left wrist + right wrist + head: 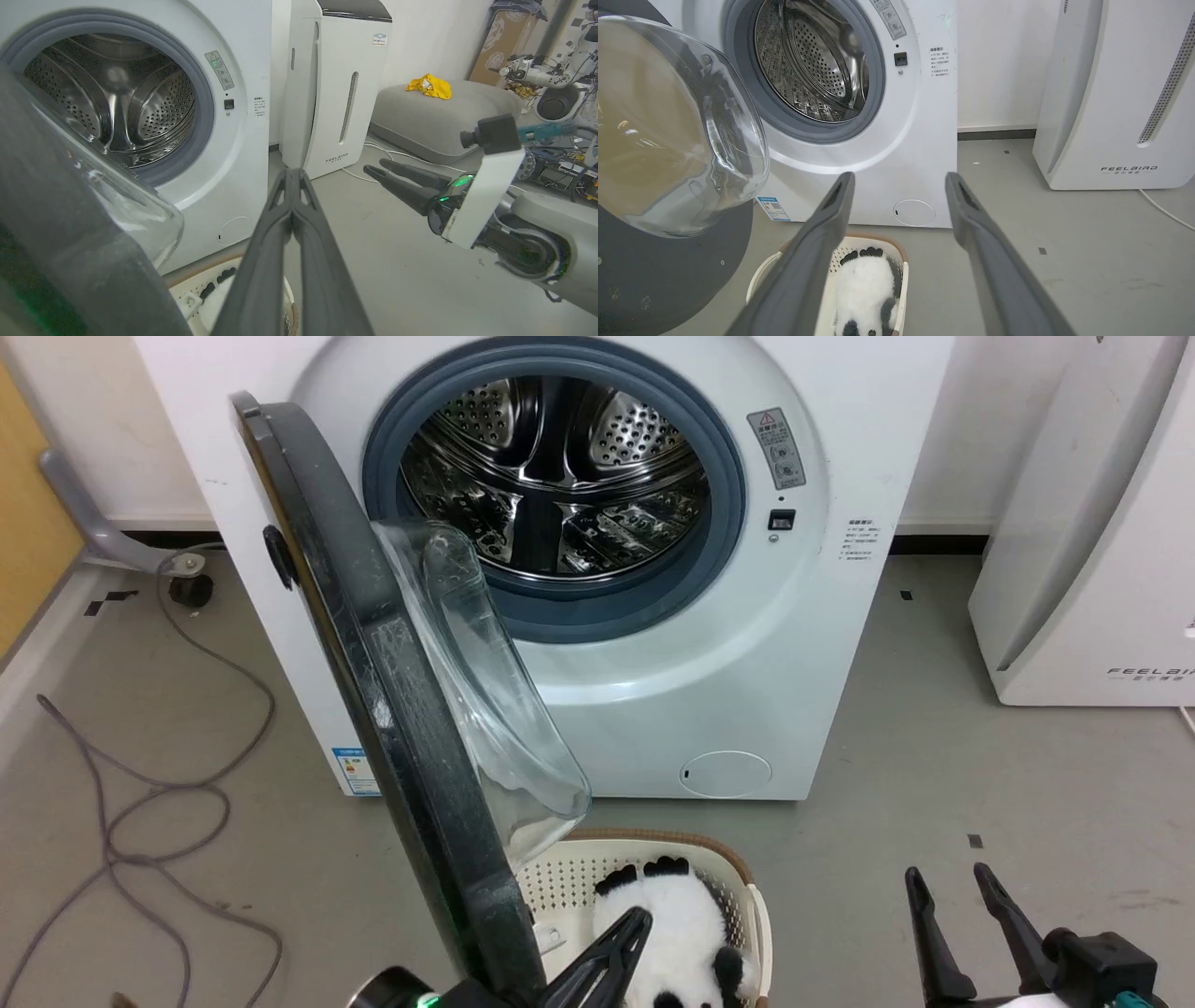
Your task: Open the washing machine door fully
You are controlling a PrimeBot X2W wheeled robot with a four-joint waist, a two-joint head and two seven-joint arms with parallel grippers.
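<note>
Washing machine door (378, 709) hangs half-swung off the washing machine's (803, 644) left edge. Stiff, heavy and slick, I judge: push near its free edge, not the glass (485, 709). My left gripper (639, 922) sits pinched shut beside it, empty; my right gripper (945, 877) gapes wide.

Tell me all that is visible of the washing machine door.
The washing machine door is large and round: a wide black rim, dusty-looking, around a bulging clear glass bowl. It stands open, swung out toward the robot, nearly edge-on in the head view. Its lower edge hangs over a pale basket. The shut left gripper lies close beside it; contact cannot be judged.
</note>
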